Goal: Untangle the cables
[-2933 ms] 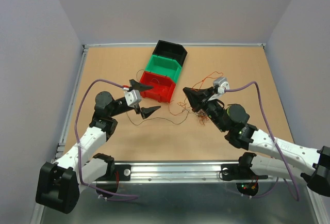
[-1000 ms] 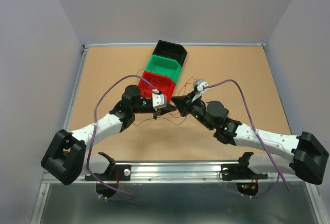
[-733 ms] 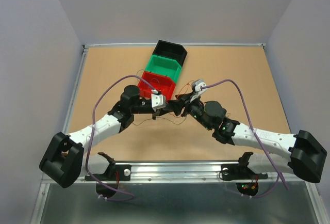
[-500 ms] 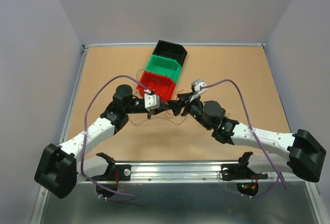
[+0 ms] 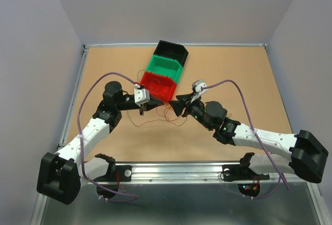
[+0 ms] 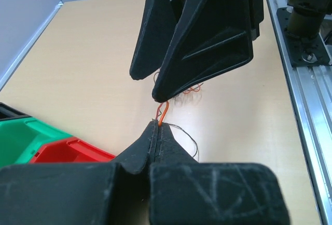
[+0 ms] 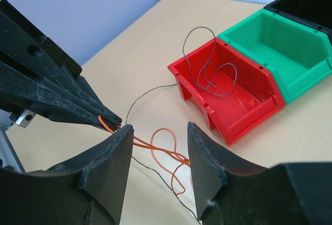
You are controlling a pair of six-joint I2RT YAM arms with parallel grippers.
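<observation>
The cables are hair-thin wires on the table between my two grippers. An orange wire (image 7: 171,150) curls in loops, and a dark wire (image 7: 150,91) arcs toward the red bin. My left gripper (image 6: 157,125) is shut on one end of the orange wire (image 6: 162,112), well above the table. In the top view it (image 5: 155,104) sits in front of the red bin. My right gripper (image 7: 159,127) faces it, tips a little apart from it. It is open, and the orange strands pass between its fingers without being pinched. A thin grey wire (image 7: 215,74) lies coiled inside the red bin.
Three bins stand in a row at the table's back middle: red (image 5: 158,86), green (image 5: 166,67), black (image 5: 172,53). The red bin's wall (image 7: 244,126) is close beyond the right fingers. A metal rail (image 6: 303,100) runs along the near table edge.
The right gripper went from shut to open. The left arm drew back to the left after closing on the orange wire, which now stretches between the two grippers.
</observation>
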